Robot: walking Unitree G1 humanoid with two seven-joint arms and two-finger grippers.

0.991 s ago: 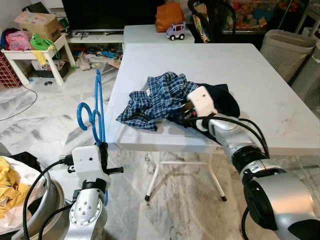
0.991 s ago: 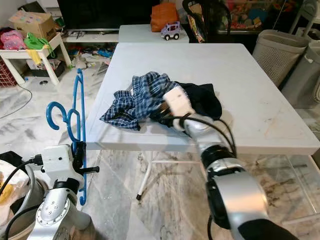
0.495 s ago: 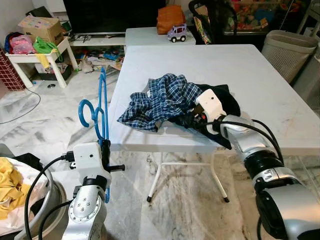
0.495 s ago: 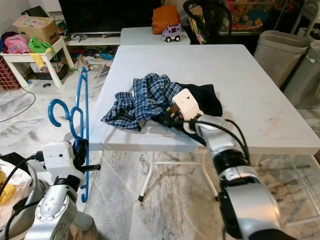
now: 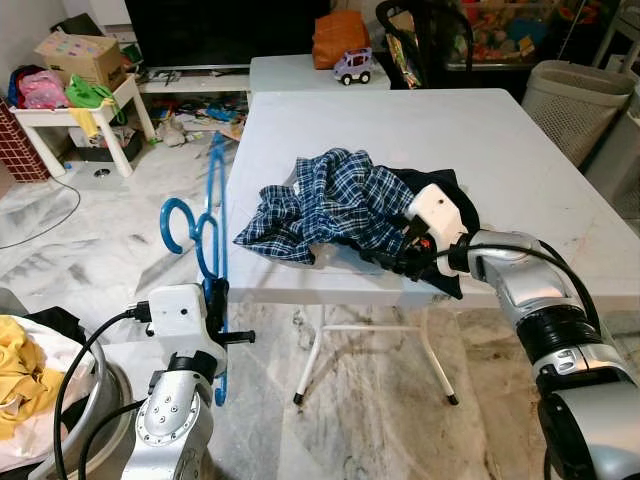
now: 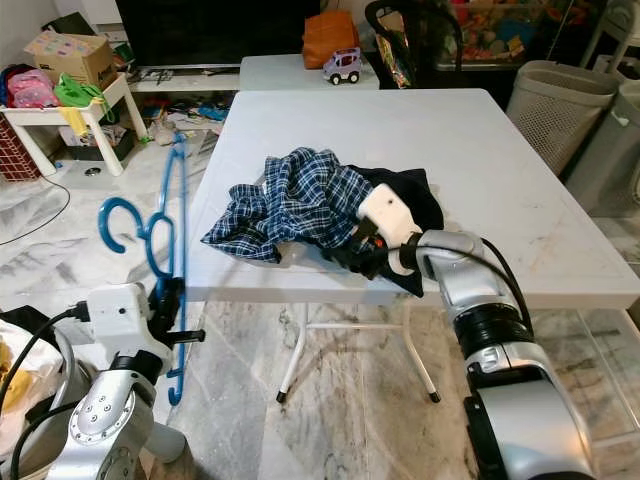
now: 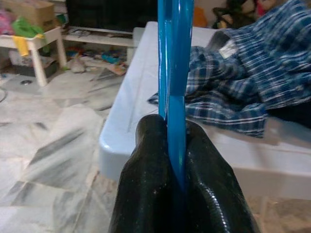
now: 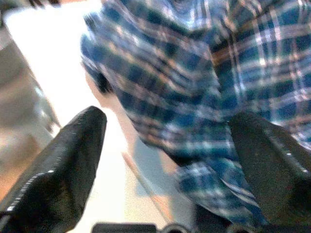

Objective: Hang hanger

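A blue plastic hanger (image 5: 209,232) stands upright beside the white table's (image 5: 520,150) front left corner, hook toward the left. My left gripper (image 5: 213,300) is shut on its lower bar; the black fingers (image 7: 146,194) clamp the blue bar (image 7: 175,73). A crumpled blue plaid shirt (image 5: 325,205) lies on the table over a dark garment (image 5: 450,195). My right gripper (image 5: 388,262) is at the shirt's near edge by the table's front rim. It is open, its fingers (image 8: 58,160) spread wide with plaid cloth (image 8: 194,87) between them.
A second white table (image 5: 300,68) behind carries a toy car (image 5: 353,64) and an orange bag (image 5: 340,36). A laundry basket (image 5: 572,92) stands back right. A low white table (image 5: 60,108) with clutter sits back left. A tub with yellow cloth (image 5: 22,385) is near left.
My right gripper has slid right and back along the shirt's near edge, toward the table's front rim. The hanger in my left gripper has shifted slightly toward the table.
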